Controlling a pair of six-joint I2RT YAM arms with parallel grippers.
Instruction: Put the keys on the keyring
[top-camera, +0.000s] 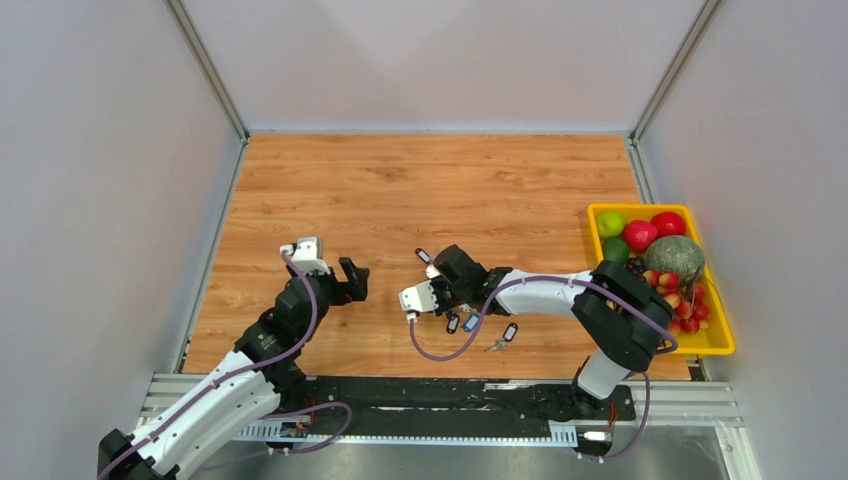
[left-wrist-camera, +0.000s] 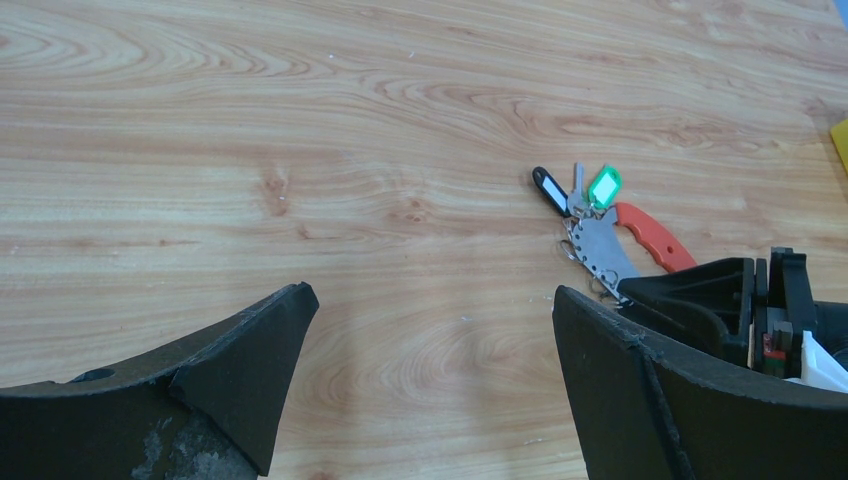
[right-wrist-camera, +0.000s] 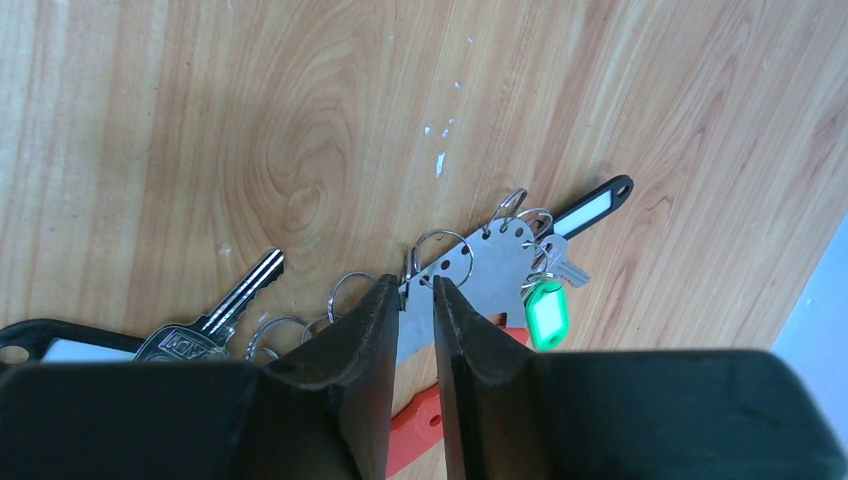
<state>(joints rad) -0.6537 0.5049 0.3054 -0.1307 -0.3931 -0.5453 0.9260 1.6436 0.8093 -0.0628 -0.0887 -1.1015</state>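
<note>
The keyring is a red handle (right-wrist-camera: 415, 420) joined to a silvery plate (right-wrist-camera: 490, 262) with small rings and a green tag (right-wrist-camera: 546, 308). One key with a black tag (right-wrist-camera: 590, 208) hangs on it. My right gripper (right-wrist-camera: 415, 285) is closing at a ring on the plate's edge, at the table's middle in the top view (top-camera: 440, 278). A loose silver key (right-wrist-camera: 215, 315) with several rings lies just left of it. Other loose keys (top-camera: 471, 322) (top-camera: 509, 332) lie nearer the front. My left gripper (left-wrist-camera: 430, 300) is open and empty, left of the keyring (left-wrist-camera: 598, 248), also shown in the top view (top-camera: 352, 278).
A yellow tray (top-camera: 598, 212) full of fruit stands at the right edge of the wooden table. Grey walls close in the left, right and far sides. A purple cable loops from the right arm near the loose keys.
</note>
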